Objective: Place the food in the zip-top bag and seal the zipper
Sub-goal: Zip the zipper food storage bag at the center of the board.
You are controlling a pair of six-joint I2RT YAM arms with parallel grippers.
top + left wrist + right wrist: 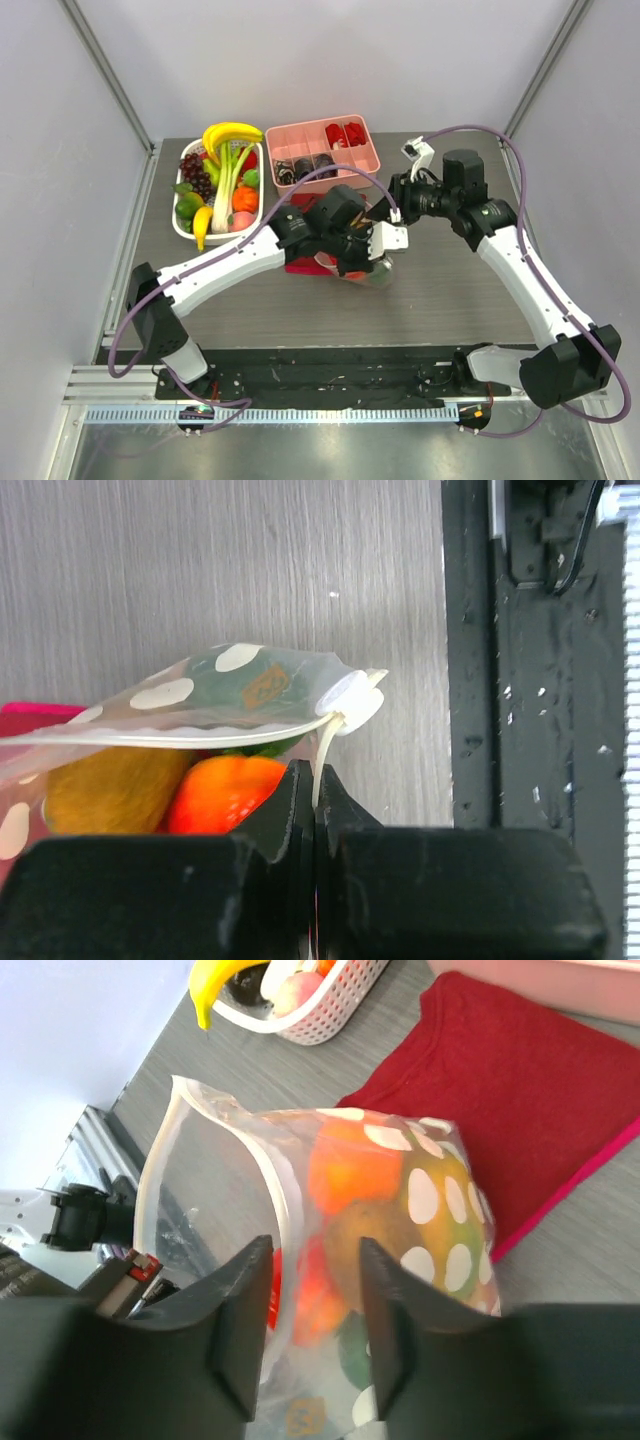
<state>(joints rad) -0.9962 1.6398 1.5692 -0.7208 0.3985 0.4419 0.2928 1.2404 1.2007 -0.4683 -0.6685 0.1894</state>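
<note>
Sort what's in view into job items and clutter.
Job: zip-top bag, its zipper, the food inside, left gripper, right gripper.
Clutter: red cloth, pink tray, white basket of unbagged fruit.

Both arms meet over table (450, 290) centre; left gripper (365, 252) and right gripper (388, 228) close together at zip-top bag (375, 272), red food (350, 272) inside. Red cloth (300, 266) at bag's 9 o'clock. Fruit basket (178, 225) at 10 o'clock, pink tray (318, 126) at 12
</note>
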